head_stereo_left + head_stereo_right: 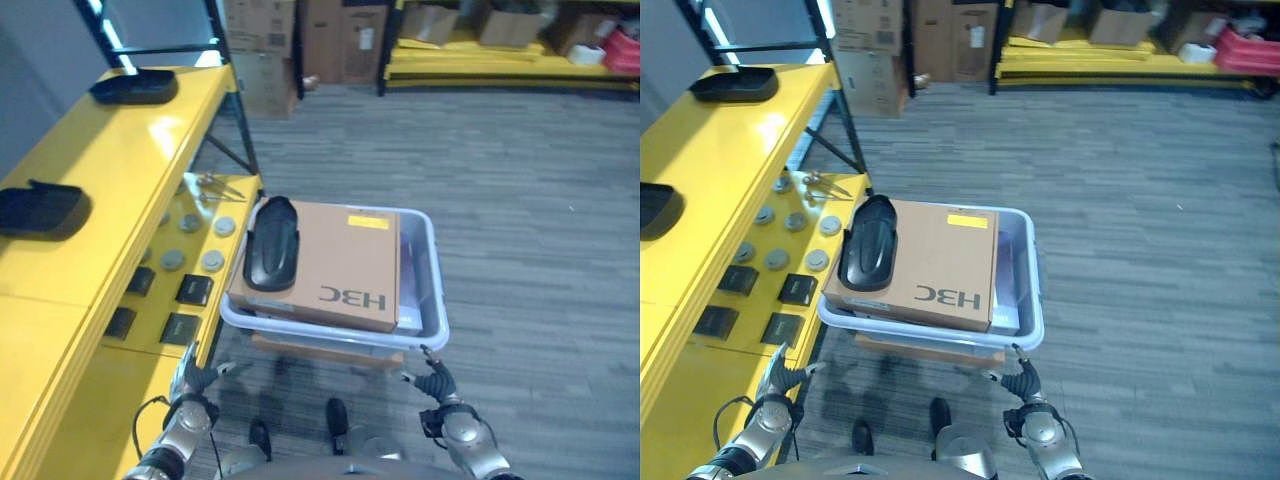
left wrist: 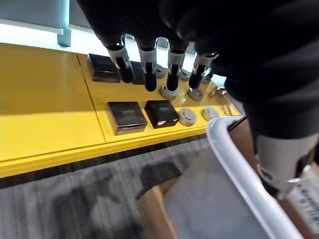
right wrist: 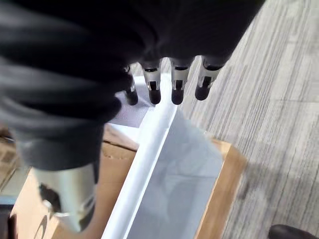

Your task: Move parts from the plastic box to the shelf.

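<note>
Several parts already lie on the yellow shelf (image 1: 110, 170): two black moulded trays toward ten and eleven o'clock (image 1: 40, 210), a cluster of grey round discs (image 1: 190, 225) and four black square blocks (image 1: 193, 290) on the lower tier at nine o'clock of the plastic box (image 1: 425, 300); so the job looks partly done. One black moulded part (image 1: 272, 243) rests on a brown cardboard carton (image 1: 345, 265) inside the box, waiting to go across, and the carton hides what lies beneath. Both hands sit low at six o'clock, just short of the box's near rim; the left hand (image 1: 195, 378) and right hand (image 1: 435, 382) have fingers extended and hold nothing.
</note>
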{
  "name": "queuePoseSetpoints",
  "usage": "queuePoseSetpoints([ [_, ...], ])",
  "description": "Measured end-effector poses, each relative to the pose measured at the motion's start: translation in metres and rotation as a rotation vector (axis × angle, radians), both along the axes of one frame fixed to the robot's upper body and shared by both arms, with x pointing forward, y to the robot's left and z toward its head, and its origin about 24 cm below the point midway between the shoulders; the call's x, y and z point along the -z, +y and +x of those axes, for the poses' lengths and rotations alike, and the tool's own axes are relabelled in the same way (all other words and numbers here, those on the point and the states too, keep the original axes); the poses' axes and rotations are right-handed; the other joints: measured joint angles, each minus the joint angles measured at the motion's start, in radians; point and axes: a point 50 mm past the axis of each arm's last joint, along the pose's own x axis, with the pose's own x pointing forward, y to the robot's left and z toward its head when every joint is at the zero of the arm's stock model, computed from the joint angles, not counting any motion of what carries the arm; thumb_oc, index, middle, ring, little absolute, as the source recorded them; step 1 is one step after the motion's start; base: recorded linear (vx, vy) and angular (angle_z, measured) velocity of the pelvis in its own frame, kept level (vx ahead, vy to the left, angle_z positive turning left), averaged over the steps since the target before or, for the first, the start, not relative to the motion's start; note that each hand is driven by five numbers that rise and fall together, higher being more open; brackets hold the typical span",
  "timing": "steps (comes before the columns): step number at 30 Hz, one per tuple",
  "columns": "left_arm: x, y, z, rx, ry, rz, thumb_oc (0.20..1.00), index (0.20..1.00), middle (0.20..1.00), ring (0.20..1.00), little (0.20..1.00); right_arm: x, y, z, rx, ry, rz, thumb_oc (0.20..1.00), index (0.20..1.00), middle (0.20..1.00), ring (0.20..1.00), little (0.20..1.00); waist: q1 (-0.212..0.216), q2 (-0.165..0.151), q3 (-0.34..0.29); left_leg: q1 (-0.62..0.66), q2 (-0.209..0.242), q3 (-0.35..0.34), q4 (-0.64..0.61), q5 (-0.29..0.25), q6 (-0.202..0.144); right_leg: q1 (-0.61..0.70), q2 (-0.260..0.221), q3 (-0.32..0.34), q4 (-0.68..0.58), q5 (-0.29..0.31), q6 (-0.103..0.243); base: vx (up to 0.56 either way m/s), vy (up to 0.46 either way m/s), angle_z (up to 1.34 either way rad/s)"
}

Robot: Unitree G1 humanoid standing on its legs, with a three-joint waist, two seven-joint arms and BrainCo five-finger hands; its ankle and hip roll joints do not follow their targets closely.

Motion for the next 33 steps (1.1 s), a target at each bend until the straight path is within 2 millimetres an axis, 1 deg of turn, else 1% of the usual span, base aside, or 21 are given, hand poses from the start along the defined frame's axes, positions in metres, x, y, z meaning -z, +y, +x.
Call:
queuePoseSetpoints([
  [1,0.005,-0.003,-0.008,-0.030,0.036,-0.015,1.000,1.000,1.000,1.000,1.000,-0.010,-0.002,0.001,-0.042,-0.039,-0.047,1.000,1.000,1.000,1.000,1.000,-0.003,0.020,0.000,0.023,-0.002,0.005,-0.037,0.021,0.003,-0.004,-0.001,0.008,0.001,0.005,0.012,0.03,0.108,-0.17],
  [3,0.013,-0.005,-0.023,-0.103,0.090,-0.043,1.000,1.000,1.000,1.000,1.000,-0.031,0.005,0.007,-0.110,-0.156,-0.073,1.000,1.000,1.000,1.000,1.000,0.006,0.019,-0.001,0.026,-0.035,0.037,-0.036,0.019,0.043,-0.006,-0.036,0.034,0.000,0.007,0.047,0.06,0.116,-0.25],
  [5,0.021,0.001,-0.049,-0.184,0.168,-0.062,1.000,1.000,1.000,1.000,1.000,-0.044,0.013,0.012,-0.113,-0.244,-0.063,1.000,1.000,1.000,1.000,1.000,0.017,0.006,-0.011,0.032,-0.065,0.048,-0.037,0.003,0.053,-0.008,-0.064,0.046,0.000,0.009,0.069,0.09,0.133,-0.18],
  [6,0.026,0.003,-0.066,-0.242,0.217,-0.080,1.000,1.000,1.000,1.000,1.000,-0.068,0.017,0.017,-0.116,-0.376,-0.055,1.000,1.000,1.000,1.000,1.000,0.031,0.005,-0.014,0.040,-0.080,0.058,-0.037,-0.004,0.065,-0.011,-0.080,0.058,-0.001,0.016,0.082,0.07,0.082,-0.13],
  [8,0.029,0.009,-0.086,-0.266,0.281,-0.082,1.000,1.000,1.000,1.000,1.000,-0.079,0.017,0.025,-0.085,-0.461,-0.044,1.000,1.000,1.000,1.000,1.000,0.035,-0.009,-0.031,0.039,-0.089,0.060,-0.036,0.001,0.075,-0.011,-0.090,0.058,0.000,0.020,0.096,0.03,0.063,-0.01],
  [9,0.031,0.012,-0.098,-0.274,0.317,-0.089,1.000,1.000,1.000,1.000,1.000,-0.082,0.015,0.031,-0.074,-0.472,-0.053,1.000,1.000,1.000,1.000,1.000,0.057,-0.016,-0.039,0.039,-0.094,0.060,-0.036,-0.002,0.079,-0.011,-0.093,0.057,0.000,0.021,0.095,0.02,0.055,0.01],
  [10,0.032,0.012,-0.099,-0.266,0.332,-0.101,1.000,1.000,1.000,1.000,1.000,-0.085,0.015,0.040,-0.071,-0.489,-0.054,1.000,1.000,1.000,1.000,1.000,0.068,-0.021,-0.042,0.037,-0.094,0.062,-0.036,-0.001,0.079,-0.013,-0.093,0.058,0.003,0.025,0.096,-0.01,0.037,0.00],
  [11,0.032,0.011,-0.098,-0.257,0.338,-0.111,1.000,1.000,1.000,1.000,1.000,-0.087,0.014,0.050,-0.067,-0.498,-0.060,1.000,1.000,1.000,1.000,1.000,0.078,-0.026,-0.043,0.034,-0.094,0.062,-0.036,0.000,0.080,-0.016,-0.094,0.058,0.004,0.027,0.096,-0.03,0.011,-0.01],
  [12,0.031,0.009,-0.091,-0.223,0.331,-0.131,1.000,1.000,1.000,1.000,1.000,-0.093,0.017,0.077,-0.069,-0.503,-0.078,1.000,1.000,1.000,1.000,1.000,0.103,-0.039,-0.042,0.024,-0.095,0.058,-0.035,0.001,0.080,-0.019,-0.093,0.052,0.004,0.027,0.097,-0.13,0.004,0.06],
  [14,0.030,0.007,-0.080,-0.199,0.307,-0.149,1.000,1.000,1.000,1.000,1.000,-0.101,0.016,0.096,-0.058,-0.519,-0.096,1.000,1.000,1.000,1.000,1.000,0.129,-0.044,-0.043,0.008,-0.095,0.049,-0.036,0.005,0.080,-0.026,-0.094,0.046,0.005,0.028,0.097,-0.15,-0.010,0.14],
  [15,0.026,0.005,-0.067,-0.181,0.254,-0.161,1.000,1.000,1.000,1.000,1.000,-0.107,0.018,0.110,-0.068,-0.524,-0.125,1.000,1.000,1.000,1.000,1.000,0.157,-0.054,-0.041,-0.020,-0.095,0.044,-0.035,0.016,0.079,-0.055,-0.096,0.033,0.005,0.036,0.098,-0.20,-0.013,0.46],
  [16,0.018,0.002,-0.039,-0.101,0.177,-0.158,1.000,1.000,1.000,1.000,1.000,-0.126,0.016,0.130,-0.084,-0.564,-0.180,1.000,1.000,1.000,1.000,1.000,0.170,-0.054,-0.033,-0.074,-0.099,0.016,-0.030,0.042,0.080,-0.095,-0.100,0.011,0.006,0.048,0.095,-0.23,-0.019,0.48],
  [18,0.007,0.003,-0.016,-0.038,0.097,-0.149,1.000,1.000,1.000,1.000,1.000,-0.143,0.016,0.151,-0.069,-0.602,-0.215,1.000,1.000,1.000,1.000,1.000,0.189,-0.063,-0.010,-0.126,-0.099,-0.008,-0.030,0.061,0.078,-0.138,-0.100,-0.007,0.006,0.062,0.091,-0.14,-0.014,0.43],
  [20,-0.002,0.002,0.007,-0.004,0.030,-0.151,1.000,1.000,1.000,1.000,1.000,-0.170,0.012,0.177,-0.020,-0.643,-0.272,1.000,1.000,1.000,1.000,1.000,0.201,-0.062,0.042,-0.172,-0.101,-0.035,-0.030,0.083,0.075,-0.170,-0.103,-0.031,0.006,0.073,0.089,-0.03,0.003,0.37],
  [21,-0.004,0.001,0.014,-0.011,0.015,-0.159,1.000,1.000,1.000,1.000,1.000,-0.184,0.013,0.183,-0.001,-0.691,-0.276,1.000,1.000,1.000,1.000,1.000,0.226,-0.059,0.061,-0.196,-0.100,-0.039,-0.030,0.091,0.072,-0.189,-0.102,-0.041,0.006,0.074,0.088,-0.03,0.028,0.38],
  [22,-0.004,0.001,0.013,-0.019,0.018,-0.165,1.000,1.000,1.000,1.000,1.000,-0.194,0.013,0.191,0.016,-0.715,-0.287,1.000,1.000,1.000,1.000,1.000,0.238,-0.051,0.092,-0.203,-0.100,-0.051,-0.031,0.089,0.068,-0.189,-0.103,-0.054,0.006,0.069,0.094,-0.04,0.024,0.26],
  [23,-0.003,0.001,0.011,-0.027,0.019,-0.168,1.000,1.000,1.000,1.000,1.000,-0.197,0.012,0.195,0.040,-0.719,-0.294,1.000,1.000,1.000,1.000,1.000,0.247,-0.048,0.108,-0.212,-0.100,-0.059,-0.036,0.089,0.070,-0.189,-0.104,-0.059,0.006,0.069,0.094,-0.04,0.017,0.20],
  [25,0.000,0.001,0.009,-0.018,0.045,-0.159,1.000,1.000,1.000,1.000,1.000,-0.203,-0.002,0.208,0.123,-0.665,-0.368,1.000,1.000,1.000,1.000,1.000,0.249,-0.046,0.140,-0.230,-0.100,-0.066,-0.035,0.091,0.069,-0.201,-0.104,-0.071,0.006,0.068,0.095,-0.04,0.000,0.21],
  [28,0.001,0.001,0.007,-0.022,0.055,-0.160,1.000,1.000,1.000,1.000,1.000,-0.212,-0.010,0.213,0.173,-0.657,-0.394,1.000,1.000,1.000,1.000,1.000,0.261,-0.042,0.164,-0.261,-0.098,-0.084,-0.030,0.114,0.073,-0.228,-0.104,-0.089,0.006,0.079,0.082,-0.01,0.012,0.18],
  [29,0.000,0.000,0.009,-0.020,0.051,-0.163,1.000,1.000,1.000,1.000,1.000,-0.212,-0.012,0.214,0.187,-0.650,-0.398,1.000,1.000,1.000,1.000,1.000,0.261,-0.038,0.175,-0.263,-0.099,-0.087,-0.030,0.114,0.073,-0.228,-0.104,-0.093,0.006,0.079,0.082,-0.01,0.001,0.18],
  [33,-0.003,-0.001,0.018,-0.016,0.030,-0.165,1.000,1.000,1.000,1.000,1.000,-0.187,-0.022,0.213,0.197,-0.502,-0.457,1.000,1.000,1.000,1.000,1.000,0.283,-0.029,0.183,-0.276,-0.098,-0.111,-0.029,0.115,0.072,-0.226,-0.104,-0.106,0.006,0.074,0.083,0.01,-0.003,0.19],
])
